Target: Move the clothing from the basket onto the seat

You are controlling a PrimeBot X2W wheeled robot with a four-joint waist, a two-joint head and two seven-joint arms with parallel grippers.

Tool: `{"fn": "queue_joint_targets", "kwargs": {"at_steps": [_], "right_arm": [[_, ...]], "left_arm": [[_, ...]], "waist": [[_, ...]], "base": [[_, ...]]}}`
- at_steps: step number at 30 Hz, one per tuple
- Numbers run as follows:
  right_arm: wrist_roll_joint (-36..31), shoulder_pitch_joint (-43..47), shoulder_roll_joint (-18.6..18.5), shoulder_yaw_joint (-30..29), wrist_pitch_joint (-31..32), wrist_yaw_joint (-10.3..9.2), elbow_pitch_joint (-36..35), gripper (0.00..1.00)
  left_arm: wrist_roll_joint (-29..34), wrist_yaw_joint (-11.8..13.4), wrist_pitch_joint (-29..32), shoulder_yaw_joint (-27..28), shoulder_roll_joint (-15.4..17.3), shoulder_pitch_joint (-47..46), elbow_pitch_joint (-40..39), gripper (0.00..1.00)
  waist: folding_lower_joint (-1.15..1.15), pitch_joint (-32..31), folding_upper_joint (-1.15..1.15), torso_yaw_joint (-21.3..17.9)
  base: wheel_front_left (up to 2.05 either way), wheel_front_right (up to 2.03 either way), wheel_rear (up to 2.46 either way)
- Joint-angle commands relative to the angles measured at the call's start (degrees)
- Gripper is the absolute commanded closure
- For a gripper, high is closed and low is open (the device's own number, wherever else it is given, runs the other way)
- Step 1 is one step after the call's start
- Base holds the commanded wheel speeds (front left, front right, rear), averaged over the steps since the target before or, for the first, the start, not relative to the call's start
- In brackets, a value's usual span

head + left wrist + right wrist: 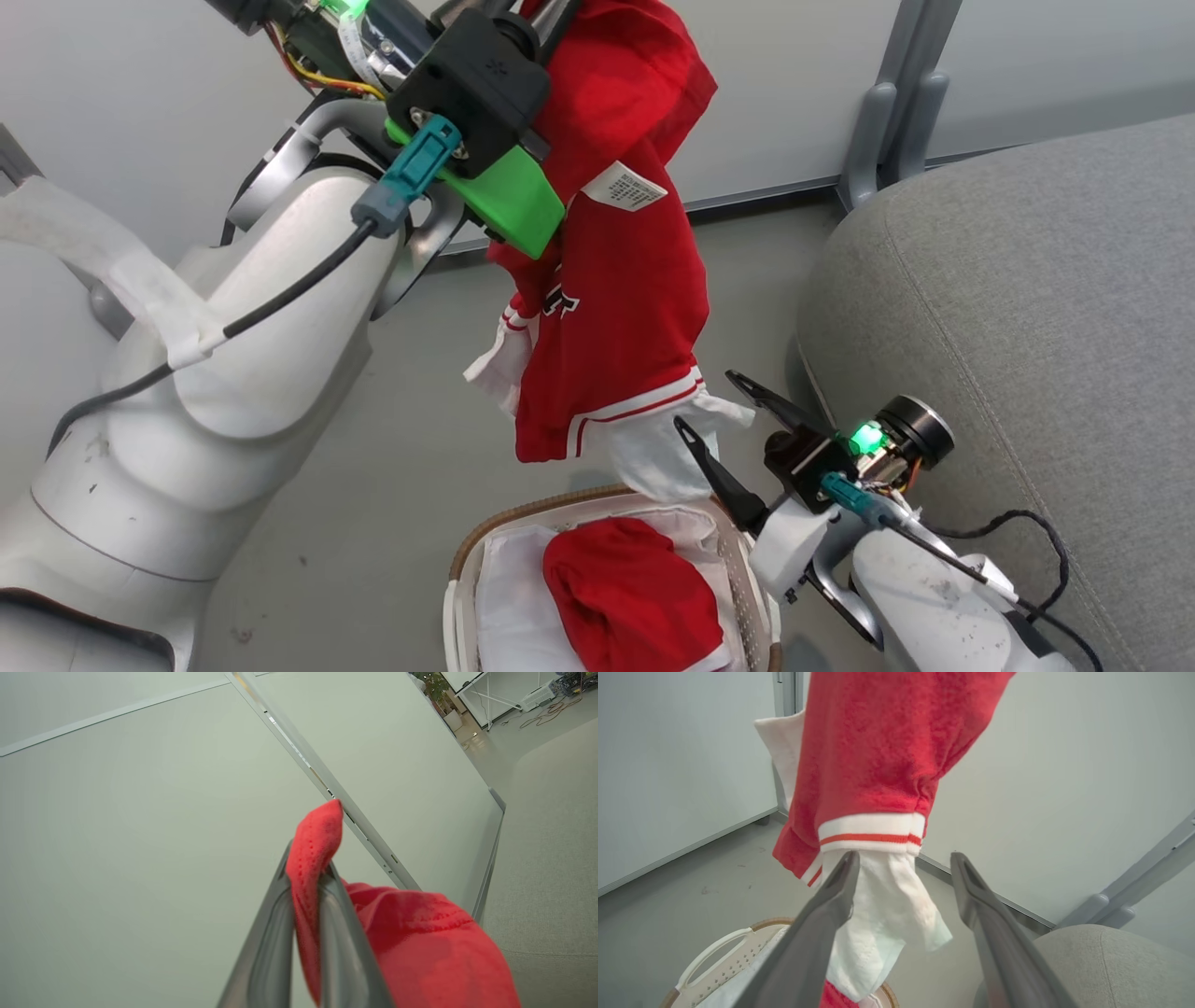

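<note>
Two soft red garments. The red jersey with white sleeves and white-striped trim hangs above the small oval white plastic basket with a brown woven rim. It hangs from the left gripper, whose long grey fingers are clamped together on a red fold. Cloth pokes out past the tips and bunches beside them. The jersey's lowest white sleeve dangles close over the basket's far rim.

The plain red garment lies crumpled inside the basket on the white lining cloth.

The right gripper sits just above the basket's rim on the seat side, its dark fingers apart and gripping nothing. In the right wrist view the white sleeve hangs between them, up against one finger and clear of the other. Actual contact cannot be told.

The large grey woven-fabric seat stands just beside the basket, its rounded edge facing it. A strip of grey floor shows between the basket's rim and that edge. A wider stretch of floor runs from the basket's other sides to the pale wall panels.
</note>
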Motion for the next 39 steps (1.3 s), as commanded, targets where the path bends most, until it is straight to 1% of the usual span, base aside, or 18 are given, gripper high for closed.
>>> {"fn": "queue_joint_targets", "kwargs": {"at_steps": [1, 7, 12, 14, 15, 16, 17, 18, 19, 26, 33, 38, 39], "right_arm": [[0.75, -1.95, -0.58, 1.28, -0.26, -0.06, 1.58, 0.00], [2.24, -8.04, -1.28, 7.64, -0.26, -0.06, 8.51, 0.00], [4.55, -11.37, -0.63, 12.32, -0.25, -0.06, 12.15, 0.00], [5.86, -12.34, -0.19, 13.85, -0.21, -0.06, 13.06, 0.50], [6.32, -12.61, -0.09, 14.41, -0.21, -0.06, 13.37, 0.56], [6.89, -12.86, 0.08, 15.14, -0.21, -0.06, 13.77, 0.64], [7.27, -13.07, 0.19, 15.60, -0.21, -0.06, 14.04, 0.77], [7.72, -13.34, 0.34, 16.01, -0.21, -0.06, 14.24, 0.98], [8.06, -13.52, 0.47, 16.19, -0.21, -0.06, 14.23, 1.00], [9.04, -12.26, 0.70, 16.76, -0.21, -0.06, 12.72, 1.00], [9.03, -10.67, -0.42, 14.80, -0.21, -0.06, 9.10, 1.00], [8.57, -9.02, -0.97, 12.04, -0.21, -0.06, 5.52, 1.00], [8.49, -8.60, -1.10, 11.20, -0.21, -0.06, 4.66, 1.00]], "left_arm": [[-0.42, 0.17, 0.09, -0.29, -0.27, -1.11, -0.31, 1.00], [-1.27, 0.16, -0.24, -1.76, -1.57, -2.05, -0.12, 1.00], [-2.07, 0.16, -0.89, -2.97, -2.81, -2.53, 0.48, 1.00], [-2.41, 0.16, -1.32, -3.33, -3.19, -2.31, 0.85, 1.00], [-2.53, 0.16, -1.47, -3.45, -3.33, -2.12, 1.01, 1.00], [-2.65, 0.16, -1.50, -3.59, -3.44, -1.83, 1.26, 1.00], [-2.76, 0.16, -1.70, -3.69, -3.52, -1.63, 1.44, 1.00], [-2.89, 0.16, -1.86, -3.79, -3.59, -1.35, 1.66, 1.00], [-3.08, 0.17, -1.85, -3.85, -3.60, -1.13, 1.75, 1.00], [-4.41, 0.88, -2.16, -3.46, -2.49, 0.80, 3.11, 1.00], [-6.52, 1.90, -2.91, -2.57, -1.14, 4.65, 5.46, 1.00], [-9.76, 2.79, -4.61, -1.30, -0.80, 9.40, 8.24, 0.99], [-10.36, 2.87, -5.19, -0.97, -0.83, 10.55, 8.88, 0.78]], "waist": [[0.00, -0.10, 0.00, 0.22], [0.00, -0.31, 0.00, 1.35], [0.00, -0.43, 0.00, 2.77], [0.00, -0.50, 0.00, 3.28], [0.00, -0.56, 0.00, 3.44], [0.00, -0.64, 0.00, 3.65], [0.00, -0.70, 0.00, 3.80], [0.00, -0.79, 0.00, 3.99], [0.00, -0.83, 0.00, 4.11], [0.00, -1.32, 0.00, 4.48], [0.00, -1.81, 0.00, 3.87], [0.00, -2.25, 0.00, 3.35], [0.00, -2.32, 0.00, 3.28]], "base": [[0.00, 0.00, 0.00], [0.00, 0.00, 0.00], [0.00, 0.00, 0.00], [0.00, 0.00, 0.00], [0.00, 0.00, 0.00], [0.00, 0.00, 0.00], [0.00, 0.00, 0.00], [0.00, 0.00, 0.00], [0.00, 0.00, 0.00], [0.00, 0.00, 0.00], [0.00, 0.00, 0.00], [0.00, 0.00, 0.00], [0.00, 0.00, 0.00]]}}
